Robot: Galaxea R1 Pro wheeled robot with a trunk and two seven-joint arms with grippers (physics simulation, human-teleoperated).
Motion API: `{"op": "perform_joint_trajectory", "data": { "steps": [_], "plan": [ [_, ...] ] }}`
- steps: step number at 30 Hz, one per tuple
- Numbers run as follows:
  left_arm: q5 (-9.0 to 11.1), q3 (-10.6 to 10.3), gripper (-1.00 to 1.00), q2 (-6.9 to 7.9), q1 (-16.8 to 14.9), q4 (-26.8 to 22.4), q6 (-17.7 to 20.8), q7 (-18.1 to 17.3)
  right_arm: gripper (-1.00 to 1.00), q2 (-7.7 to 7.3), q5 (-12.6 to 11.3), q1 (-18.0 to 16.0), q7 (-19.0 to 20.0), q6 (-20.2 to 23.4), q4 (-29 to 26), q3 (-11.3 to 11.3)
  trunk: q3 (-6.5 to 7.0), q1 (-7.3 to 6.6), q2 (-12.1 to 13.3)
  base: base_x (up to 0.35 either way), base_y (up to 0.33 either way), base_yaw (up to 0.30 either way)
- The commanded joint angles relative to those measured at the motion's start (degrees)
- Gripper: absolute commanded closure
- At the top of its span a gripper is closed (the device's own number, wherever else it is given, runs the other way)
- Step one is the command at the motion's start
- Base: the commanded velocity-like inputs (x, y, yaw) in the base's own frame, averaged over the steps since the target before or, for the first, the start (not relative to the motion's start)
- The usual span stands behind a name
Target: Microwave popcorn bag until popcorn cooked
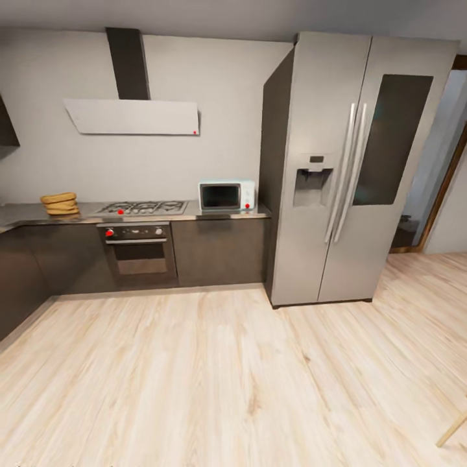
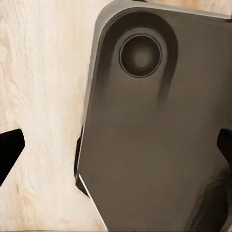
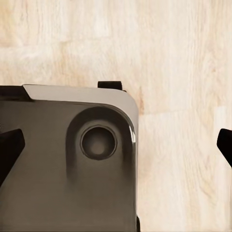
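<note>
Across the wood floor in the head view, the golden-tan popcorn bag (image 1: 60,204) lies on the grey countertop (image 1: 193,213) at its left end, beside the hob. The pale-blue microwave (image 1: 226,195) stands at the countertop's right end against the fridge, its dark glass door closed. In the left wrist view, my left gripper (image 2: 116,147) is open, its black fingertips (image 2: 9,150) wide apart over the floor and my grey base (image 2: 145,145). My right gripper (image 3: 117,147) is likewise open above my base (image 3: 63,164), holding nothing.
A steel fridge (image 1: 350,168) stands right of the counter, with a doorway (image 1: 441,194) beyond it. The gas hob (image 1: 144,207), black built-in oven (image 1: 138,253) and white hood (image 1: 133,117) sit mid-counter. Dark cabinets (image 1: 19,285) run along the left. A pale wooden leg (image 1: 451,429) shows at the bottom right.
</note>
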Motion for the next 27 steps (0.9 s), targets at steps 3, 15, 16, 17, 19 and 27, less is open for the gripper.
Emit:
{"op": "perform_joint_trajectory", "data": {
  "steps": [3, 15, 16, 17, 19, 27],
  "plan": [
    [0.01, 1.58, -1.00, 0.29, 0.01, -0.07, 0.02, -0.01, -1.00, 0.00, -0.05, -0.08, -0.07, -0.16, 0.04, 0.02, 0.50, -0.67, 1.19, 0.000, 0.000, 0.028],
    [0.01, 1.97, -1.00, 0.39, 0.01, -0.15, 0.00, -0.07, -1.00, -0.51, -0.06, -0.04, -1.35, 0.19, 0.00, -1.54, 2.65, -3.30, 6.00, 0.000, 0.000, 0.002],
    [0.01, 1.99, -1.00, 0.38, 0.01, -0.15, 0.00, -0.07, -1.00, -0.52, -0.06, -0.03, -1.42, 0.24, -0.03, -1.79, 2.83, -3.52, 6.40, 0.000, 0.000, 0.000],
    [0.01, 1.98, -1.00, 0.38, 0.01, -0.13, 0.00, -0.07, -1.00, -0.52, -0.06, -0.05, -1.49, 0.23, -0.07, -2.09, 3.01, -3.74, 6.80, 0.000, 0.000, 0.000],
    [0.01, 1.98, -1.00, 0.37, 0.01, -0.12, 0.00, -0.07, -1.00, -0.53, -0.07, -0.07, -1.50, 0.00, -0.16, -2.54, 3.37, -4.18, 7.61, 0.000, 0.000, 0.000],
    [0.01, 1.93, -1.00, 0.29, 0.01, -0.10, 0.02, -0.07, -1.00, -0.53, 0.06, -0.04, -1.47, -0.15, 0.16, -2.38, 4.80, -5.94, 10.81, 0.000, 0.000, 0.000]
  ]
}}
